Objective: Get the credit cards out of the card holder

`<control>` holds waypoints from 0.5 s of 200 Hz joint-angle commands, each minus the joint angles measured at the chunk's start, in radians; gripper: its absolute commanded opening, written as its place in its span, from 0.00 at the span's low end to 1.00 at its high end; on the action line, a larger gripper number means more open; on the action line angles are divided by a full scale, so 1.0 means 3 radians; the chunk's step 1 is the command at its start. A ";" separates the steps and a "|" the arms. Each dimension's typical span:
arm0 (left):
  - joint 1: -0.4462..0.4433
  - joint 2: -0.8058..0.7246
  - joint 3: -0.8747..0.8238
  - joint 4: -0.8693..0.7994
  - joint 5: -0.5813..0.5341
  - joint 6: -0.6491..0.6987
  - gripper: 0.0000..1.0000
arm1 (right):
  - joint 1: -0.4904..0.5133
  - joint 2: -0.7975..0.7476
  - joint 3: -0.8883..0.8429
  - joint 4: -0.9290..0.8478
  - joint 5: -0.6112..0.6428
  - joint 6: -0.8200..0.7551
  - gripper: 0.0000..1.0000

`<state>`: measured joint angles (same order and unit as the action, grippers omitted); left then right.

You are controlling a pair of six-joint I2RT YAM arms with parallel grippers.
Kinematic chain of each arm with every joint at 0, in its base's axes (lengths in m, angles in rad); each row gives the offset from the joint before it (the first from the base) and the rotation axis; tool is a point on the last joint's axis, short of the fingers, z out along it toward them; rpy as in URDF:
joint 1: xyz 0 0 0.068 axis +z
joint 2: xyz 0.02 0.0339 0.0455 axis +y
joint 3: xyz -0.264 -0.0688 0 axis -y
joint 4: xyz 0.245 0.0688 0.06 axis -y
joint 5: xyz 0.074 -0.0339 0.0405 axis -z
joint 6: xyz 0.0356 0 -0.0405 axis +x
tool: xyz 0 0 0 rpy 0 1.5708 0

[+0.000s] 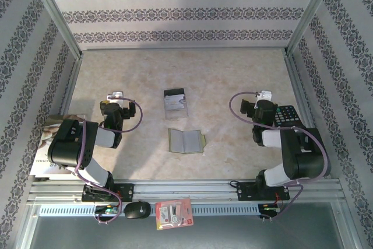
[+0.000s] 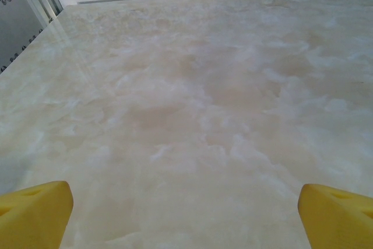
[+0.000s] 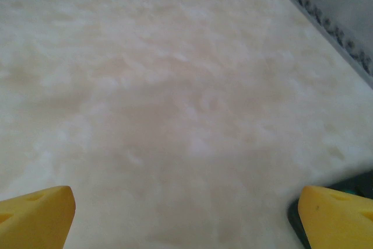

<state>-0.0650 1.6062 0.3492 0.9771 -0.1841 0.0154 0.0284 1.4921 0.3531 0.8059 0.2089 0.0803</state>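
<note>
We see both spread wide and empty: the left end effector (image 1: 115,95) and the right end effector (image 1: 265,94) hover over bare tabletop (image 1: 233,74). The card holder (image 1: 186,141) lies open between them, toward the near edge, its long axis running left to right. The credit cards (image 1: 175,101) lie just beyond it, apart from it — already out, we judge — and closer to the left arm.

Two black robot arms stand bolted at the near edge of the desk (image 1: 233,155). The left arm (image 1: 76,147) bends at the elbow, and its left hand (image 1: 116,95) reaches out low over the desk, yellow fingertips (image 2: 35,211) spread wide, holding nothing. The right arm (image 1: 294,153) mirrors it, its right hand (image 1: 265,94) equally wide and empty.
</note>
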 commanded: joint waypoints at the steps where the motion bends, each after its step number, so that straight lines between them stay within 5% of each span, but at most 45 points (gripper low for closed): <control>1: 0.0033 -0.0023 0.0032 0.0149 0.0032 -0.0021 0.99 | 0.0009 0.0137 -0.0011 0.0667 -0.0143 -0.0083 0.98; 100: 0.0033 -0.0023 0.0037 0.0139 0.0041 -0.0021 0.99 | 0.0033 0.0099 0.0015 0.0545 -0.0036 -0.0072 0.98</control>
<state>-0.0650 1.6062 0.3492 0.9775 -0.1837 0.0154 0.0288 1.5196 0.3534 0.9321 0.1936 0.0711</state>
